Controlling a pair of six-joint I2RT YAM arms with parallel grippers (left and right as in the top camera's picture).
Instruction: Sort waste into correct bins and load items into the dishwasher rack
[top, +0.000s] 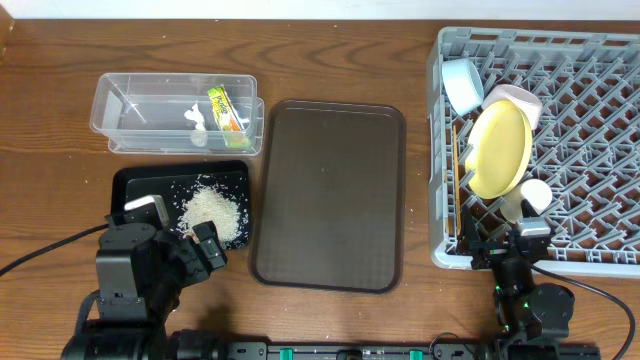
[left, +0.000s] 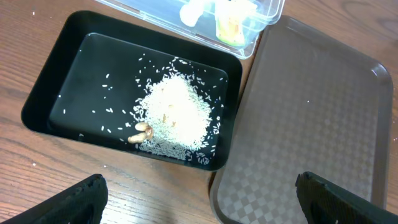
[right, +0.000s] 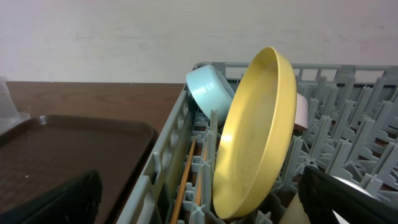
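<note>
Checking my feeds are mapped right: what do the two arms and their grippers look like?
Both arms are black and blocky. The left arm carries a pale grey block and trails a black cable. The right arm shows small green lights and its own black cable. The left gripper and right gripper have broad matte black fingers.

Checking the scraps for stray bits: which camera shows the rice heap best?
The left wrist view: the rice heap lies close up in the black tray. Overhead shows it small; the right wrist view misses it.
</note>
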